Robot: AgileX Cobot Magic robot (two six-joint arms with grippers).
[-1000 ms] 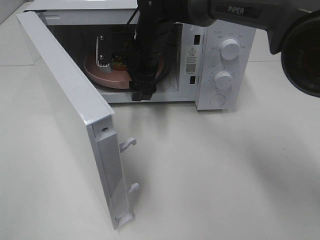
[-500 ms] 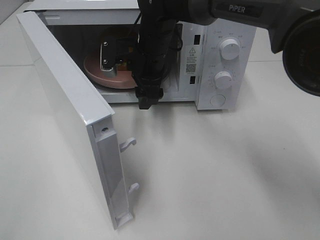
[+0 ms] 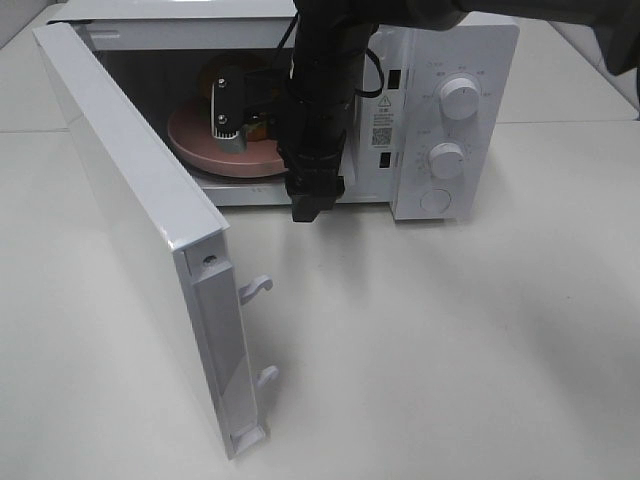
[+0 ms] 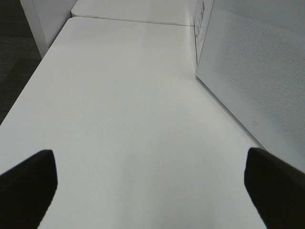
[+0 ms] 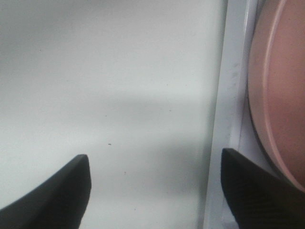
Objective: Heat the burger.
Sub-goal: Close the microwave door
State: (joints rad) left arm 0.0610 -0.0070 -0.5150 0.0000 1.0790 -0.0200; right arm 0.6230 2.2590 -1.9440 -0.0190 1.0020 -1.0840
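White table (image 3: pixel 450 330) lies under the right claw (image 5: pixel 153 157), spread wide and holding nothing; pink plate (image 5: pixel 281 86) sits just beside it, inside the open microwave (image 3: pixel 405 110)

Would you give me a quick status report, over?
Left gripper and right gripper open, empty. Burger on pink plate inside microwave, partly hidden. Door open; right arm hangs across the opening.

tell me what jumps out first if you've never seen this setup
The white microwave stands at the back of the table with its door swung wide open toward the camera. Inside sits a pink plate, and the black right arm hangs in front of the opening, the right gripper open and empty just outside it.
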